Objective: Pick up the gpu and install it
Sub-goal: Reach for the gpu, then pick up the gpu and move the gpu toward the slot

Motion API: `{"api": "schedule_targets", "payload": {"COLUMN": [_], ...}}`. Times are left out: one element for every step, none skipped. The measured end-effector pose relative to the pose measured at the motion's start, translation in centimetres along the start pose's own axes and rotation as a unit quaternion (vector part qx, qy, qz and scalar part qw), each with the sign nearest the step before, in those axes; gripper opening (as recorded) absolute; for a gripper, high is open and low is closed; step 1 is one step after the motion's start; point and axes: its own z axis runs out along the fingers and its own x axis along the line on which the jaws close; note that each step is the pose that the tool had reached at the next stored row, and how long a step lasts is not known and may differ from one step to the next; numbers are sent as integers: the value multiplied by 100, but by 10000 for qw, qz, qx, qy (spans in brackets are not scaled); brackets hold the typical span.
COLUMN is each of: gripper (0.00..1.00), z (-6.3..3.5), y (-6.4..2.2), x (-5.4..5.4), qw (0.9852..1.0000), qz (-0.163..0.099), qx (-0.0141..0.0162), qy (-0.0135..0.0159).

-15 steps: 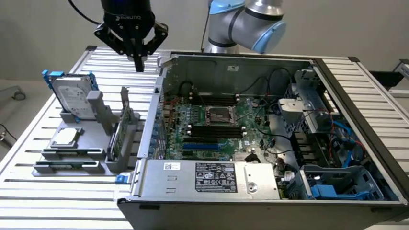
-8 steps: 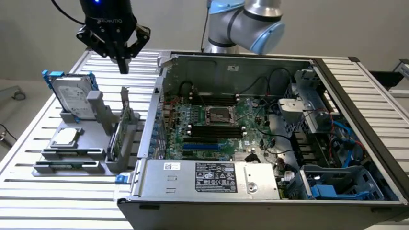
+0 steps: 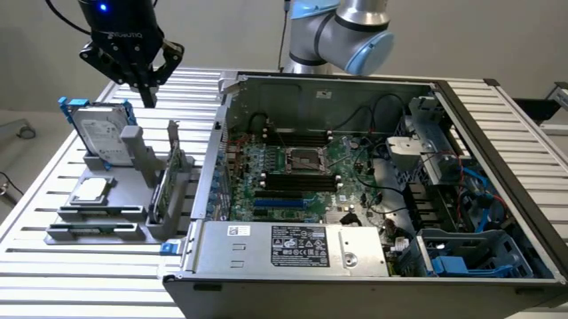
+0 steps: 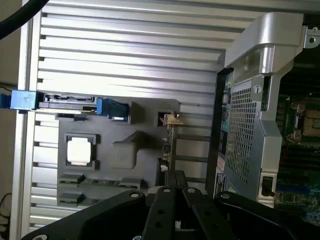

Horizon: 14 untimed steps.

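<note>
Table [image 3: 53, 266] of slatted aluminium carries the lot; on it, toward the exterior view's right, the open computer case [image 3: 310, 93] lies with its motherboard [image 3: 302, 176] exposed and loose black cables draped over the board; toward the exterior view's left sits the grey holder [image 3: 98, 216].

In that holder the hard drive [image 3: 102, 133] stands upright in its blue frame; just beside it, on the case side, the gpu [image 3: 167, 189] stands on edge in its slot, untouched; the small silver chip [image 3: 92, 191] lies flat below the drive.

My gripper [image 3: 147, 100] hangs above the far end of the holder, well clear of the card, fingers pressed together and carrying nothing; from the wrist I see the card edge-on just ahead of the fingertips [image 4: 169, 181].

My worries, as I judge them: descending with the fingers together would ram the card's thin top edge; a grip taken off-centre could tilt it in the slot or knock the drive beside it; over the case, the cables or the metal end bracket could snag and leave the card crooked.
</note>
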Motion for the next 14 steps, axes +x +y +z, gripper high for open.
{"api": "schedule_targets", "payload": {"gripper": [11,11,11,11,11,11,11,11,11,11,11,11,11,11], "z": [0,-1,0,0,0,0,0,0,0,0,0,0,0,0], "y": [0,0,-1,0,0,0,0,0,0,0,0,0,0,0], "x": [2,2,2,3,3,3,3,3,3,3,3,3,3,3], "qw": [10000,10000,10000,10000,10000,10000,10000,10000,10000,10000,10000,10000,10000,10000], "qz": [0,0,-1,0,1,0,1,0,1,1,1,1,1,1], "qx": [5,9,12,15,19,22,25,28,31,35,39,42,45,48], "qy": [4,5,5,6,6,6,6,6,6,7,7,8,8,8]}}
